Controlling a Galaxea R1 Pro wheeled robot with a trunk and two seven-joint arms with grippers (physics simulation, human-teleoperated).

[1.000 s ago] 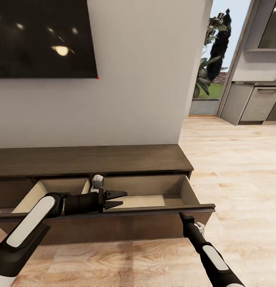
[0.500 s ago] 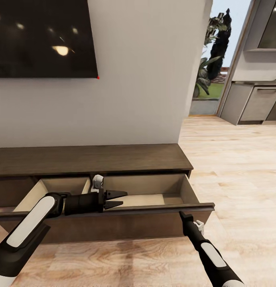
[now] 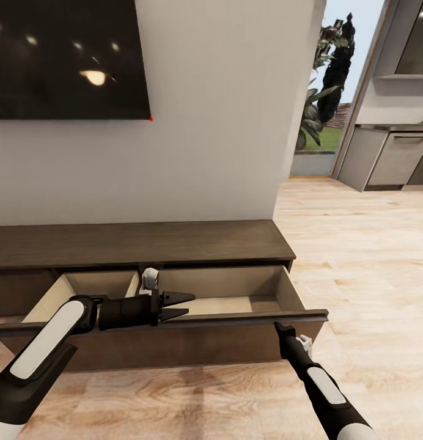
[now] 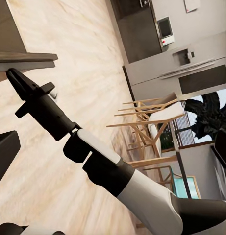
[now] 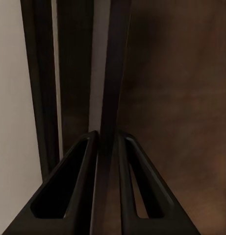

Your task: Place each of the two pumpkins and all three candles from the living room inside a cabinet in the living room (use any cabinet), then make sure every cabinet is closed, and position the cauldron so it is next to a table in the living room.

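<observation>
The long dark brown cabinet [image 3: 138, 243] stands against the wall with its right-hand drawer [image 3: 236, 284] pulled out; the part of the pale drawer floor that shows is bare. My left gripper [image 3: 186, 305] hangs open over the drawer, holding nothing. My right gripper [image 3: 277, 328] sits at the top edge of the drawer front [image 3: 175, 342]. In the right wrist view its fingers [image 5: 83, 166] straddle the thin panel edge [image 5: 110, 73], closed on it. The left wrist view shows the right gripper [image 4: 14, 78] at the drawer front [image 4: 24, 61]. The pumpkins, candles, cauldron and table are out of view.
A black TV screen [image 3: 65, 58] hangs on the wall above the cabinet. Light wood floor [image 3: 370, 256] stretches to the right toward grey kitchen units [image 3: 395, 156] and a plant [image 3: 324, 91]. Wooden dining chairs [image 4: 147, 122] appear in the left wrist view.
The drawer front has slid slightly toward the cabinet, and my right gripper has moved with it. The left arm has stayed put.
</observation>
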